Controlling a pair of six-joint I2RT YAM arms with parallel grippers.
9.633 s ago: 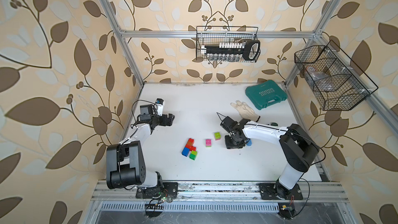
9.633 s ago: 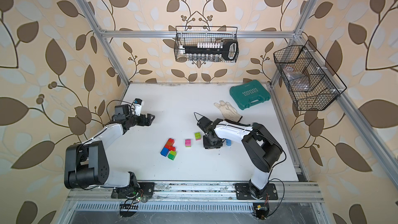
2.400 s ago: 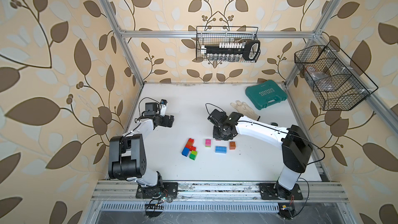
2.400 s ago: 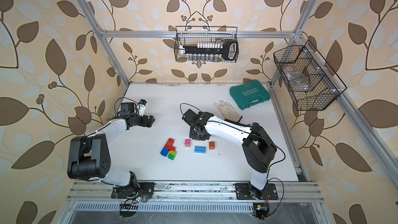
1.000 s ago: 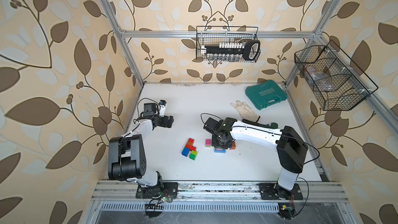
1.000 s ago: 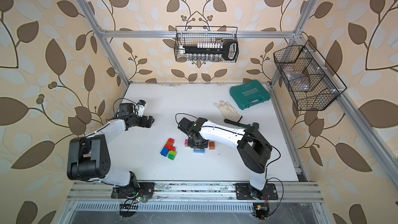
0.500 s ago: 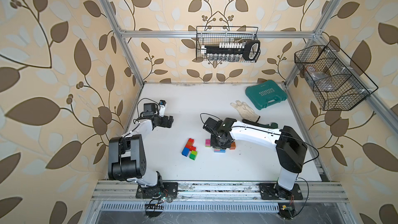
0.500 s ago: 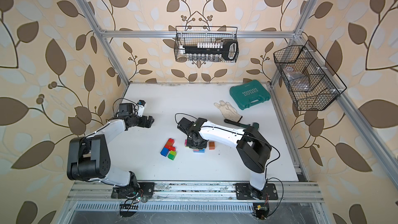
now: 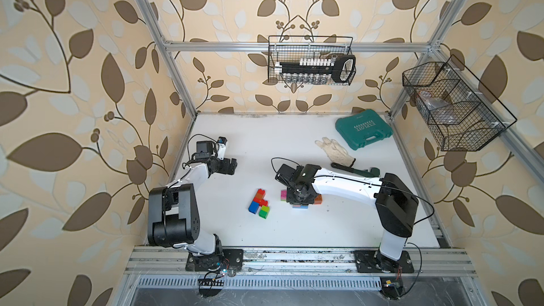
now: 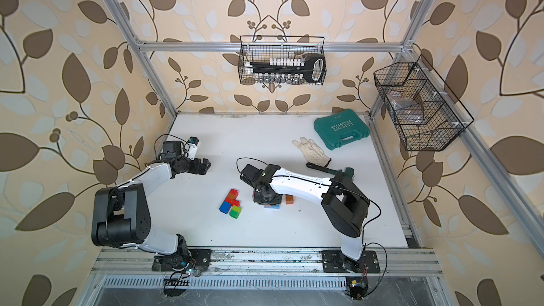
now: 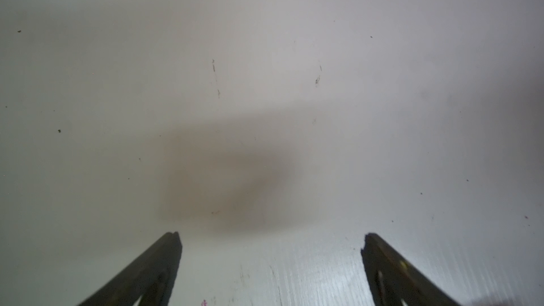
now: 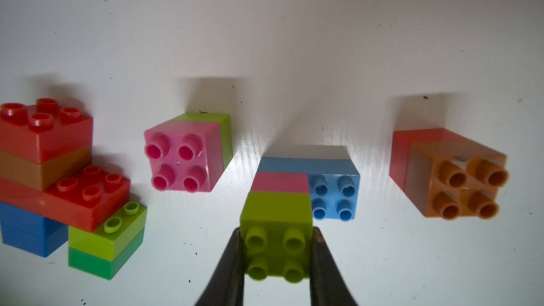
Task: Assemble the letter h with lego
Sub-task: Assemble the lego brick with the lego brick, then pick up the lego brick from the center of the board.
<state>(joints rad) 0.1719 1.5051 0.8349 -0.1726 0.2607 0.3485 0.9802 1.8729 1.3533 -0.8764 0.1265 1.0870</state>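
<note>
1. Far left: left pincer (image 9: 232,166). Gapes wide, holds nothing, hangs over bare white surface (image 11: 265,54), well apart from the lego.
2. Mid-surface: lego cluster (image 9: 259,204) of red, orange, blue, lime and green bricks. Rests on the surface, bricks pressed together.
3. Just right of that: pink-and-lime pair (image 12: 182,157). Stands free, pink studs toward the right wrist view.
4. Next: right pincer (image 12: 276,232). Stands narrow and clamps lime brick (image 12: 276,210) by two opposite sides. Joined behind to pink brick (image 12: 279,182), in turn to one half of light blue brick (image 12: 335,198).
5. Further right: orange-and-red pair (image 12: 453,178). Sits apart from the rest.
6. Far right, at the back: white glove (image 9: 335,150) and teal case (image 9: 363,129). Lie near each other, well apart from the lego.
</note>
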